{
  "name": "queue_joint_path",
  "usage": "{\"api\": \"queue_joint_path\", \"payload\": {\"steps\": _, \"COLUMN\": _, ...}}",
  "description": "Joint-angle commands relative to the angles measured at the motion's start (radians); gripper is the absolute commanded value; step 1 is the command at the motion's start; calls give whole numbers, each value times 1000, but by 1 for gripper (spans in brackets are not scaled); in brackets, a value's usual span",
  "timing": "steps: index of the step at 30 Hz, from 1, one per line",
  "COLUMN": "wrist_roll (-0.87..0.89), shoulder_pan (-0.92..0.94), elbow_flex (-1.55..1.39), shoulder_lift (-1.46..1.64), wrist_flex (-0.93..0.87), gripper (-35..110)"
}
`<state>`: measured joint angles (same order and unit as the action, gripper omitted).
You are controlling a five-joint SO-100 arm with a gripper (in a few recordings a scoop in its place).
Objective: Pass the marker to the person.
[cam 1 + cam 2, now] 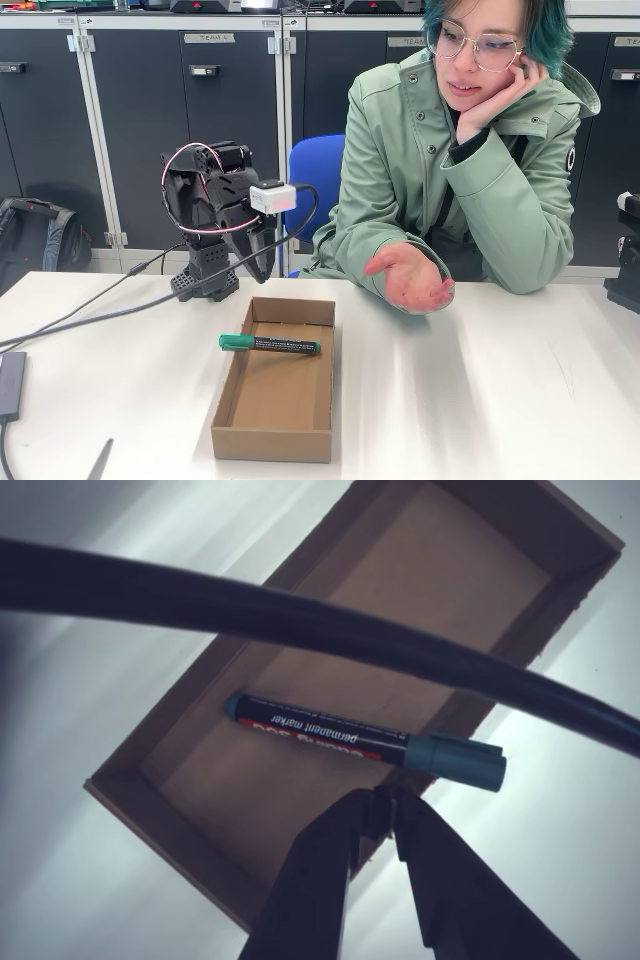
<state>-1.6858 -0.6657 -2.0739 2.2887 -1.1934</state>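
The marker (pixel 270 345), black with a green cap, lies across the left wall of an open cardboard box (pixel 272 445), its cap sticking out over the table. My gripper (pixel 263 268) hangs shut and holding nothing on the folded arm, behind the box's far end and well above the table. In the wrist view the marker (pixel 350 742) lies across the box's wall just beyond my shut gripper (pixel 383 802). The person (pixel 440 180) sits behind the table at the right, one open palm (pixel 410 278) held up over the table near the box's far right corner.
A thick black cable (pixel 120 310) runs from the arm leftward across the table and crosses the wrist view as the cable (pixel 300 630). A blue chair (pixel 315 170) stands behind the arm. A black device (pixel 628 270) sits at the right edge.
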Motion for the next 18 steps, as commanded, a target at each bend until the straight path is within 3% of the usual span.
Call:
{"api": "queue_joint_path", "payload": {"steps": 1, "wrist_roll": -46, "shoulder_pan": 5, "elbow_flex": 14, "shoulder_lift": -35, "wrist_flex": 34, "gripper": -5}}
{"api": "queue_joint_path", "payload": {"steps": 4, "wrist_roll": -84, "shoulder_pan": 0, "elbow_flex": 46, "shoulder_lift": -94, "wrist_flex": 35, "gripper": -5}}
{"api": "queue_joint_path", "payload": {"steps": 18, "wrist_roll": -172, "shoulder_pan": 6, "elbow_flex": 206, "shoulder_lift": -327, "wrist_flex": 17, "gripper": 20}}
